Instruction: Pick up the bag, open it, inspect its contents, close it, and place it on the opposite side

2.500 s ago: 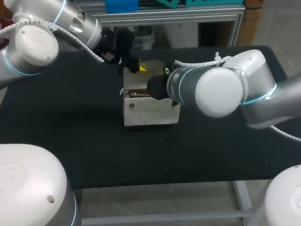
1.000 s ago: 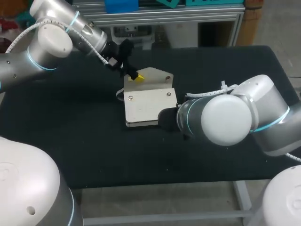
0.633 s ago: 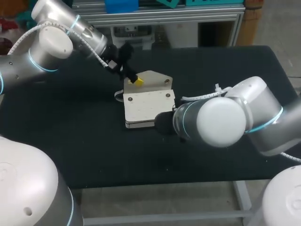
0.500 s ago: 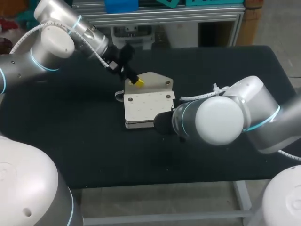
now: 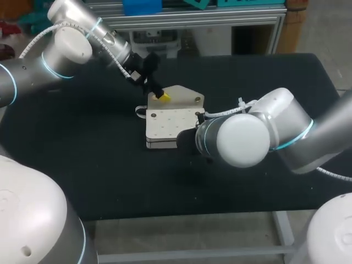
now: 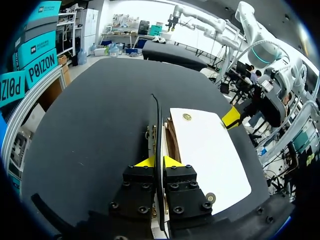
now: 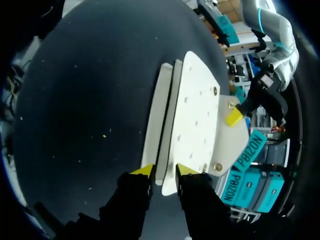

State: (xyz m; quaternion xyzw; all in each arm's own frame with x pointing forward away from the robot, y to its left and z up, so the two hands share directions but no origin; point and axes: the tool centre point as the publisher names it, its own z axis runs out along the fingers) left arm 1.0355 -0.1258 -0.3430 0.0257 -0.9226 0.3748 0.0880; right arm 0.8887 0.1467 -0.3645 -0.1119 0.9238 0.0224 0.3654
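A flat cream bag (image 5: pixel 173 124) with metal studs lies on the black table (image 5: pixel 82 159), its flap turned toward the back. My left gripper (image 5: pixel 161 97) sits at the bag's back left corner. In the left wrist view this gripper (image 6: pixel 159 161) is shut on the bag's flap, with the cream bag (image 6: pixel 205 150) just beside it. My right gripper (image 7: pixel 164 170) is shut on the near edge of the bag (image 7: pixel 192 110). In the head view my right arm's wrist hides it.
Dark table top lies on all sides of the bag. The front edge (image 5: pixel 181 213) is close below my right arm's elbow (image 5: pixel 242 140). My left arm crosses the table's back left corner.
The bag stood upright earlier and now lies flat. In the last second my left gripper crept slightly right with the flap, and my right arm's elbow swung left.
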